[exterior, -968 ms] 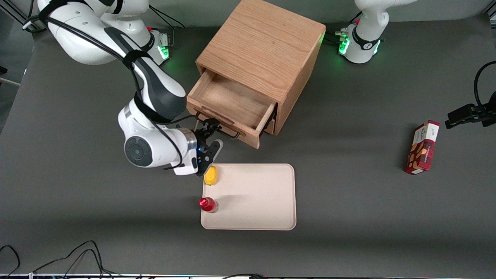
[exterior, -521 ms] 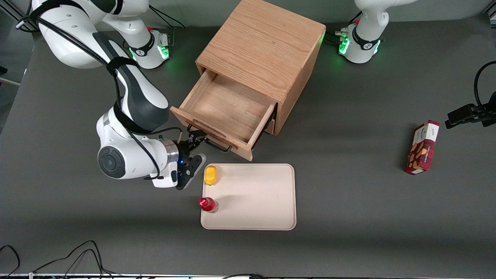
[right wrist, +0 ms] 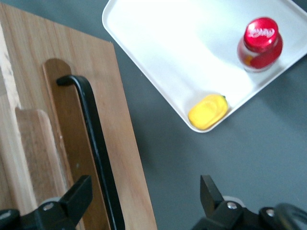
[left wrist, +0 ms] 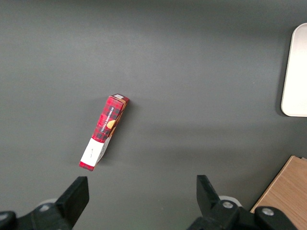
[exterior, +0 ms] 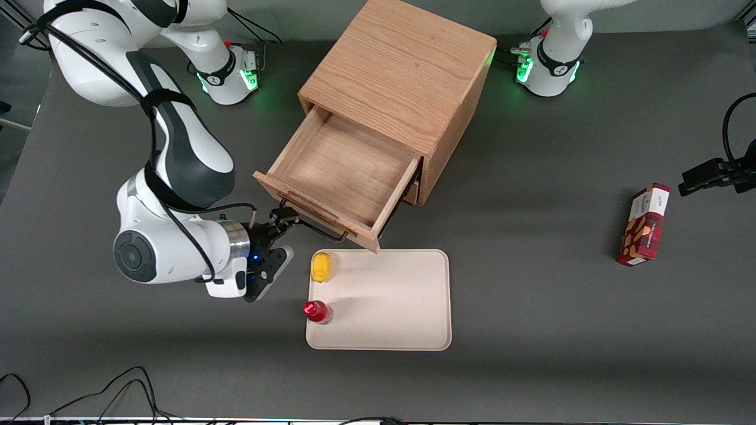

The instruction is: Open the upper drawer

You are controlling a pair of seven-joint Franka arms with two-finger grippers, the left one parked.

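The upper drawer (exterior: 339, 177) stands pulled well out of the oak cabinet (exterior: 401, 77), its bare wooden floor showing, so the job looks about done to me. The tool (exterior: 282, 219) sits at the drawer front's end toward the working arm; in the wrist view its fingers stand spread wide, the black handle (right wrist: 93, 143) running close by one of them and not pinched, so I take it as open and holding nothing. Likely it has pulled with open fingers hooked on the handle, and the drawer has no more travel worth having. The handle is a thin bent wire, matt black, set over a shallow rounded recess in the grained oak. From the drawer front, the cream tray (exterior: 407, 330) lies at about five o'clock on the dark bench (exterior: 531, 265), smooth with rounded corners, carrying a yellow lump (exterior: 321, 267) and a red-capped bottle (exterior: 317, 311). A red carton (exterior: 644, 225) lies toward the parked arm's end.
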